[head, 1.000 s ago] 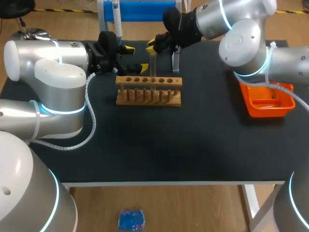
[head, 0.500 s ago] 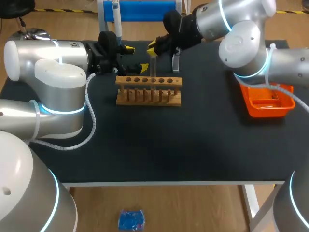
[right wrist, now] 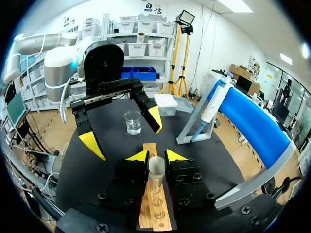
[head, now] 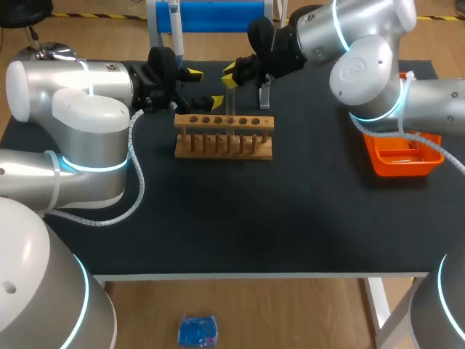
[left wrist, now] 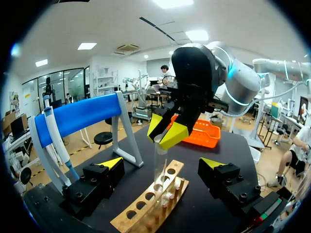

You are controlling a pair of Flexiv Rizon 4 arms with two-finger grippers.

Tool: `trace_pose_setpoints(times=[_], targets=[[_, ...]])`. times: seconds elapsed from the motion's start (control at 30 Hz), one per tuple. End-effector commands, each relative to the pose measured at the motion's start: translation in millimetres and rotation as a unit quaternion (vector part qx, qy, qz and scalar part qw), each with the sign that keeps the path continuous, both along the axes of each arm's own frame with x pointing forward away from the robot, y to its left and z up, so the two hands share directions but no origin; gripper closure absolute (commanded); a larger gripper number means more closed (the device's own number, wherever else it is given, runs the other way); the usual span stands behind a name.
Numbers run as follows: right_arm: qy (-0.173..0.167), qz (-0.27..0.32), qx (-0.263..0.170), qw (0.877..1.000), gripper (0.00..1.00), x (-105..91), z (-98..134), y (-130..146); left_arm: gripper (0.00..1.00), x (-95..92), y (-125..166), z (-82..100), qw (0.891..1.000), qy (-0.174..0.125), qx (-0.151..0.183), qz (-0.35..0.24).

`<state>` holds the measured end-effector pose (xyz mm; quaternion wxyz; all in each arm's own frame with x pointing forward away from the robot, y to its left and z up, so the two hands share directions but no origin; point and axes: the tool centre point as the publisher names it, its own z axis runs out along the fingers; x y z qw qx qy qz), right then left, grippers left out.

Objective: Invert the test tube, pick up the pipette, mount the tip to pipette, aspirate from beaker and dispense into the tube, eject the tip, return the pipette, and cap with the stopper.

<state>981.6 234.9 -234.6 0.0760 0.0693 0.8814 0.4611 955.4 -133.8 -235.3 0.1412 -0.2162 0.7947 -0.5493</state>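
A clear test tube [left wrist: 160, 162] stands upright with its lower end at a hole of the wooden rack [head: 224, 136]. My right gripper [right wrist: 156, 158] is shut on the upper end of the tube [right wrist: 156, 169]; in the head view this gripper [head: 231, 75] hangs above the rack. My left gripper [left wrist: 163, 167] is open, its fingers wide on either side of the tube without touching it, and in the head view this left gripper [head: 197, 89] sits just left of the rack. The pipette [left wrist: 55, 133] hangs on the blue stand [left wrist: 85, 116]. A glass beaker [right wrist: 132, 121] stands beyond the rack.
An orange tray [head: 403, 153] lies at the table's right side. A grey foot of the blue stand is behind the rack's right end. The rack [left wrist: 148, 206] has several open holes. The blue stand [head: 211, 16] runs along the table's far edge.
My right arm's forearm has shifted slightly down in the head view, while its gripper stays on the tube over the rack. The left arm has not moved.
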Motion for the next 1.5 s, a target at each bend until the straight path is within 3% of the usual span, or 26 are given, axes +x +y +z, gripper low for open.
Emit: trace_pose_setpoints(times=[0.03, 0.43, 0.47, 0.5, 0.53, 0.57, 0.9, 1.3, 1.33, 1.37, 1.4, 1.43, 1.5], targets=[[-0.003, 0.003, 0.003, 1.0, 1.0, -1.9, -4.1, -1.4, 0.0, 0.0, -0.3, -0.2, 1.0, 0.0, 0.001, 0.0], [-0.002, 0.004, 0.004, 1.0, 1.0, -4.4, -12.3, -2.2, 0.0, 0.0, -0.3, -0.2, 1.0, 0.0, 0.001, 0.0], [-0.003, 0.003, 0.005, 1.0, 0.68, -4.9, -11.5, -2.6, 0.0, 0.0, -0.3, -0.2, 1.0, 0.0, 0.001, 0.0], [-0.006, 0.003, 0.006, 1.0, 0.53, -5.1, -10.6, -3.0, 0.0, 0.0, -0.3, -0.2, 1.0, 0.0, 0.001, 0.0], [-0.007, 0.002, 0.007, 1.0, 0.04, -5.4, -9.1, -3.5, 0.0, 0.0, -0.3, -0.2, 1.0, 0.0, 0.001, 0.0], [-0.007, 0.002, 0.008, 1.0, 0.0, -5.7, -7.2, -4.1, 0.0, 0.0, -0.3, -0.2, 1.0, 0.0, 0.001, 0.0], [-0.013, 0.003, 0.049, 0.999, 0.0, -11.4, 15.3, -13.4, 0.0, 0.0, -0.3, -0.2, 1.0, 0.0, 0.001, 0.0], [0.005, 0.064, 0.179, 0.982, 0.0, -14.2, 30.3, -25.3, 0.0, 0.0, -0.3, -0.2, 1.0, 0.0, 0.001, 0.0], [0.011, 0.07, 0.191, 0.979, 0.38, -14.2, 30.6, -25.7, 0.0, 0.0, -0.3, -0.2, 1.0, 0.0, 0.001, 0.0], [0.015, 0.075, 0.198, 0.977, 0.63, -14.1, 30.8, -26.0, 0.0, 0.0, -0.3, -0.2, 1.0, 0.0, 0.001, 0.0], [0.017, 0.08, 0.207, 0.975, 0.74, -13.9, 31.1, -26.3, 0.0, 0.0, -0.3, -0.2, 1.0, 0.0, 0.001, 0.0], [0.023, 0.085, 0.214, 0.973, 0.96, -13.9, 31.2, -26.4, 0.0, 0.0, -0.3, -0.2, 1.0, 0.0, 0.001, 0.0], [0.029, 0.091, 0.221, 0.971, 1.0, -13.9, 31.6, -26.4, 0.0, 0.0, -0.3, -0.2, 1.0, 0.0, 0.001, 0.0]])
